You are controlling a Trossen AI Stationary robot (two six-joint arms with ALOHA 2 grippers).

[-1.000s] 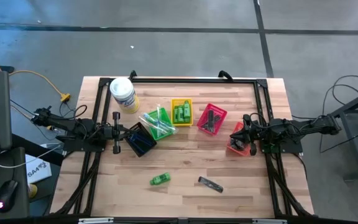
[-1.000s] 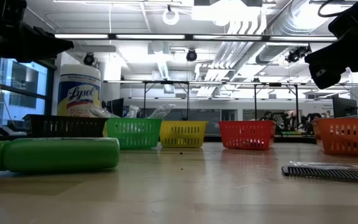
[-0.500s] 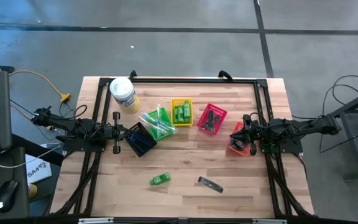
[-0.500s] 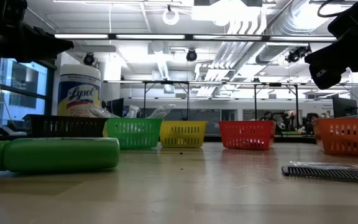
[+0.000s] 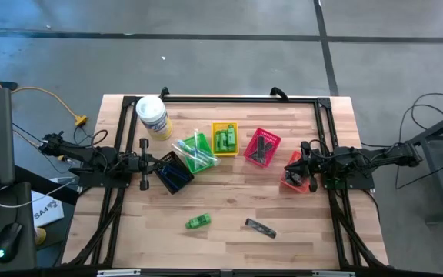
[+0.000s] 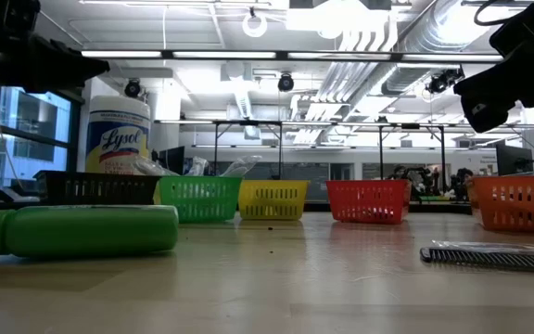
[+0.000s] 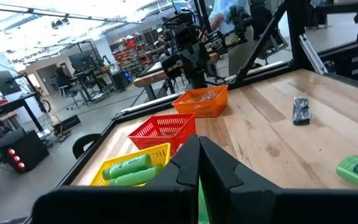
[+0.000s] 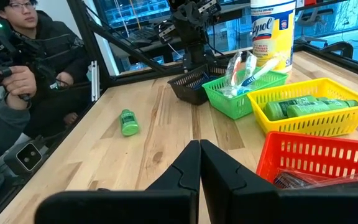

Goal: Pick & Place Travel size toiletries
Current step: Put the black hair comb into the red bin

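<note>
Looks like we're mostly done sorting: baskets [image 5: 224,138] already hold toiletries, but a green bottle [image 5: 198,221] and a comb [image 5: 259,228] lie loose, well in front of both pincers. Left gripper [image 5: 157,163] and right gripper [image 5: 292,167] are clenched, holding nothing.

The wooden table [image 5: 229,200] stands on a grey concrete floor [image 5: 206,61] crossed by dark seams. Beyond the table lies an open workshop — bright ceiling strip lights [image 6: 248,54], exposed ducts [image 6: 378,37], tall windows [image 6: 17,139] — with a seated person [image 8: 23,68] beside it.
</note>
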